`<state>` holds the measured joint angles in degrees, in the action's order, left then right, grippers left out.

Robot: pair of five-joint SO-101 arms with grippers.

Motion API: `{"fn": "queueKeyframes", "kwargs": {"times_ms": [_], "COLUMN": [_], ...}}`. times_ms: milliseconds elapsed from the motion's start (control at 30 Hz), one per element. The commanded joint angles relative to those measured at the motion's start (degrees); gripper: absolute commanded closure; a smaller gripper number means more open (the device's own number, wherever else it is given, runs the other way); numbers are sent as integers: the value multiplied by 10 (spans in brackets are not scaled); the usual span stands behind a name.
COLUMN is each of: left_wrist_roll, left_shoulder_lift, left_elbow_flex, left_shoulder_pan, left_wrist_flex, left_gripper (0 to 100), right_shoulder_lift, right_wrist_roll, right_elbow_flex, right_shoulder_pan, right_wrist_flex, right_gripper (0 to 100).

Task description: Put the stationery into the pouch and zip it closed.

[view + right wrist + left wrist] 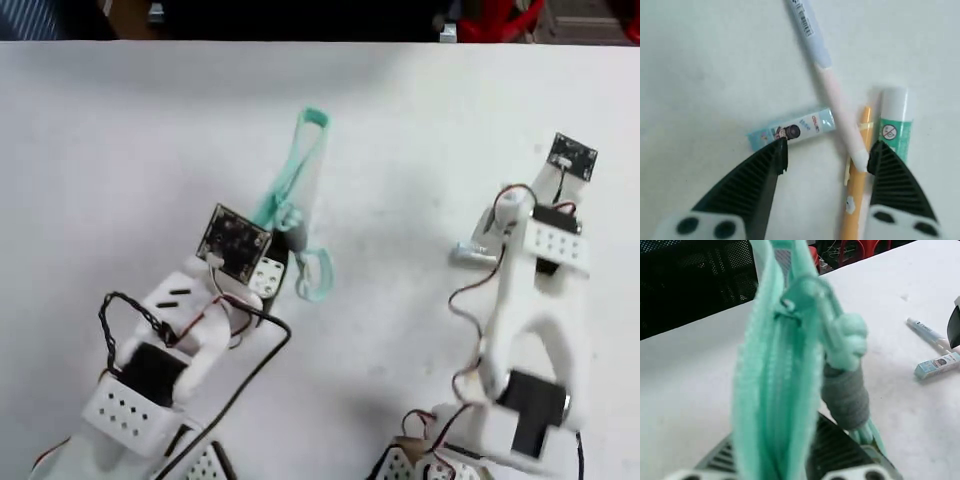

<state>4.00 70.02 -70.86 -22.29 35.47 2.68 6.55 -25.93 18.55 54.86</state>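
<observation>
The mint-green pouch (290,190) stands on its edge near the table's middle, with my left gripper (283,258) shut on its near end. In the left wrist view the pouch (772,390) rises between the jaws, with its zipper pull (787,305) up top and a grey-wrapped tassel (846,395) beside it. My right gripper (827,152) hangs open just above the stationery. Under it lie a pale blue-and-pink pen (825,75), a small blue eraser box (792,131), an orange pen (857,200) and a green-and-white glue stick (895,125). The orange pen's lower end is hidden.
The right arm (530,290) covers most of the stationery in the high view; one pale end (468,251) sticks out. The table's far edge (320,42) meets a dark background. Bare white tabletop lies between the arms (390,300).
</observation>
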Motion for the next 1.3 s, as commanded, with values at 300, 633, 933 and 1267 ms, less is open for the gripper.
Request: {"fn": "queueKeyframes", "kwargs": {"times_ms": [300,633,933,1267], "left_wrist_roll": [-1,-1,-1,-1], "left_shoulder_lift": [-11,-10,-10,-10], "left_elbow_flex": [1,-14,-14,-14], "left_shoulder_pan": [9,9,9,9], "left_wrist_flex": [-3,-25,-25,-26], "left_gripper": [976,976,976,976], "right_shoulder_lift": [-109,-311,-457,-490], "right_wrist_roll": [-150,-188,-239,-244], "right_elbow_flex": [203,400,600,658], "right_shoulder_pan": [-8,-13,-12,22], "right_wrist_flex": [1,75,153,186], "right_gripper": [745,745,868,981]}}
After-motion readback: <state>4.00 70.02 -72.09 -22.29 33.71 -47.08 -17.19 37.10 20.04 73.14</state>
